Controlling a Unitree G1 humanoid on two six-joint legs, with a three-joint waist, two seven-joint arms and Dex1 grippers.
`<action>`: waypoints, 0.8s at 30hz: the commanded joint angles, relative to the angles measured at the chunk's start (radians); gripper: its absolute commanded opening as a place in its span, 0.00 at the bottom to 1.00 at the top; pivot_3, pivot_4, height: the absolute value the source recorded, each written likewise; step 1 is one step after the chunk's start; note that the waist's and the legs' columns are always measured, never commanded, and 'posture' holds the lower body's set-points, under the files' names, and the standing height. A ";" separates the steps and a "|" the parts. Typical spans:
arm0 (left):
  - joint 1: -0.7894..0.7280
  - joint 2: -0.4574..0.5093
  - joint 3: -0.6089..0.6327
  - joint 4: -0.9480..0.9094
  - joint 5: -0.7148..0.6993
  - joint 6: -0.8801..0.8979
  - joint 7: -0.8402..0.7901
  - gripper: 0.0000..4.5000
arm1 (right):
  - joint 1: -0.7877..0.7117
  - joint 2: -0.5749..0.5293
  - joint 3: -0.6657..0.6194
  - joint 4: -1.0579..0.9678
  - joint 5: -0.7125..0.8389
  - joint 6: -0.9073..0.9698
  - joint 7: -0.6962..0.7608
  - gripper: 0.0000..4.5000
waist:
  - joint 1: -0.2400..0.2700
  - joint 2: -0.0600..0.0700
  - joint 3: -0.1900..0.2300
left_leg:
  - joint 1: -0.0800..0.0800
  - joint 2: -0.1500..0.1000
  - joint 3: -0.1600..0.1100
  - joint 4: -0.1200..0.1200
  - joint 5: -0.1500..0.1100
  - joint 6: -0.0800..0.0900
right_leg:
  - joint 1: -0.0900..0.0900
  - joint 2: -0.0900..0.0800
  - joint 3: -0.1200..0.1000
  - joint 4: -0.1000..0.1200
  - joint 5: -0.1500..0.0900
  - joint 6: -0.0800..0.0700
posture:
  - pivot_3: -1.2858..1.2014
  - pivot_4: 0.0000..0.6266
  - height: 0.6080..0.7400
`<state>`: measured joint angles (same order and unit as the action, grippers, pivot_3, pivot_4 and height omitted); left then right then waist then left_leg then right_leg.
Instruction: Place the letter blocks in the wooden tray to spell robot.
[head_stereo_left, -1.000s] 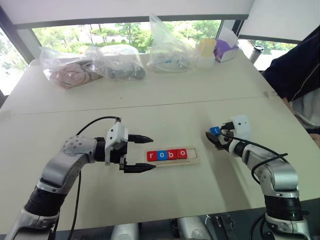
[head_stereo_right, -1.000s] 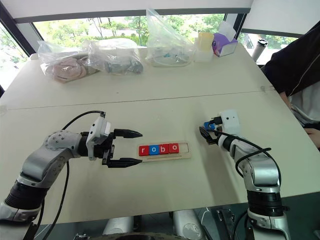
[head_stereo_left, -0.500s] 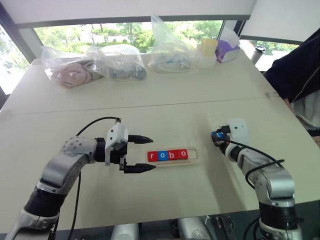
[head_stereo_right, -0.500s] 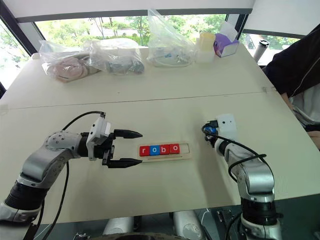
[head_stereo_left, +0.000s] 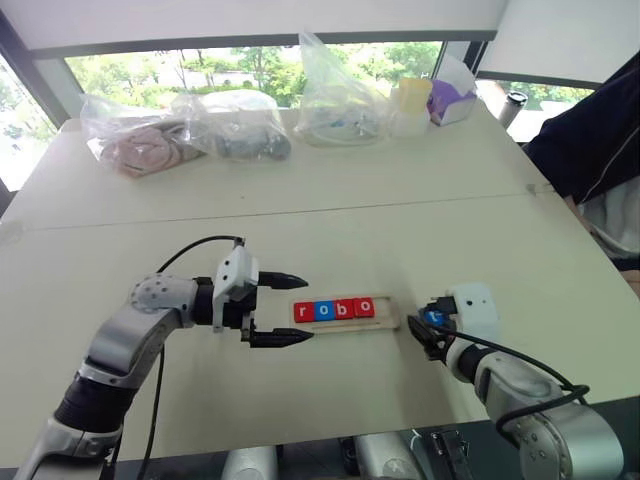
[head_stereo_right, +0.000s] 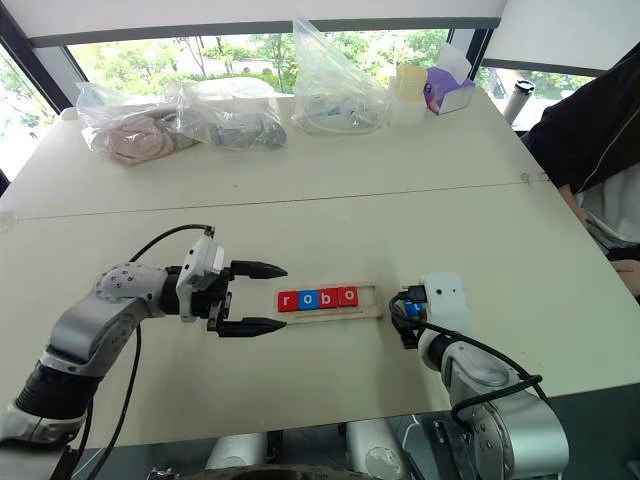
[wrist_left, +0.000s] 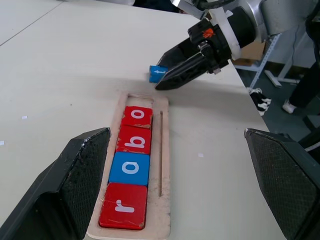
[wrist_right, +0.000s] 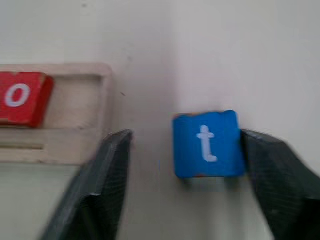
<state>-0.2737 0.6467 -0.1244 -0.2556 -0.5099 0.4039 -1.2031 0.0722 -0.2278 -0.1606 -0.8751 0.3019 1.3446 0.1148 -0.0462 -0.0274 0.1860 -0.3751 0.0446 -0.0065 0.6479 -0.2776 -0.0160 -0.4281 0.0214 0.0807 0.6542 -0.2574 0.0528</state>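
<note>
The wooden tray (head_stereo_left: 345, 312) lies flat on the pale surface (head_stereo_left: 330, 230), holding four letter blocks (wrist_left: 129, 173) that read r, o, b, o, with its last slot bare; the blue t block (wrist_right: 207, 144) rests on the surface just beyond that bare end, between the spread fingers of the right end effector (wrist_right: 185, 165), one finger (wrist_right: 272, 165) touching it; the left end effector (head_stereo_left: 283, 308) hovers spread wide by the tray's r end, gripping nothing.

Four letter blocks (wrist_left: 131, 169) in the wooden tray (wrist_left: 161, 200) read "robo"; a loose blue block (wrist_right: 207, 144) reads "t".
</note>
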 joint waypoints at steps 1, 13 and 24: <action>-0.016 -0.003 0.003 -0.005 0.000 -0.019 -0.009 1.00 | -0.011 -0.166 -0.023 0.029 0.028 -0.098 0.143 1.00 | 0.001 0.000 0.000 | 0.000 -0.001 0.000 0.000 0.000 0.000 | 0.000 0.000 0.000 0.000 0.000 0.000 | 0.52 0.24 1.00; -0.023 -0.007 0.004 -0.004 0.002 -0.023 -0.001 1.00 | 0.000 -0.711 0.021 0.527 -0.004 -0.951 0.876 1.00 | -0.001 0.000 0.001 | 0.000 -0.001 0.000 0.000 0.000 0.000 | 0.001 0.001 0.000 -0.002 0.000 0.001 | 0.52 0.24 1.00; -0.003 0.003 0.023 -0.028 -0.003 -0.018 0.019 1.00 | -0.221 -0.720 0.189 0.912 -0.097 -1.181 1.088 1.00 | 0.003 0.000 0.001 | 0.000 -0.001 0.000 0.001 0.000 0.000 | 0.001 0.000 0.000 -0.002 0.002 0.003 | 0.52 0.24 1.00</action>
<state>-0.2779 0.6450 -0.1288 -0.2489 -0.5036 0.4002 -1.1876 -0.1437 -0.9370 0.0172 0.0231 0.2180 0.1863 1.1771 -0.0434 -0.0275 0.1872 -0.3749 0.0432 -0.0061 0.6486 -0.2777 -0.0157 -0.4267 0.0217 0.0810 0.6522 -0.2552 0.0549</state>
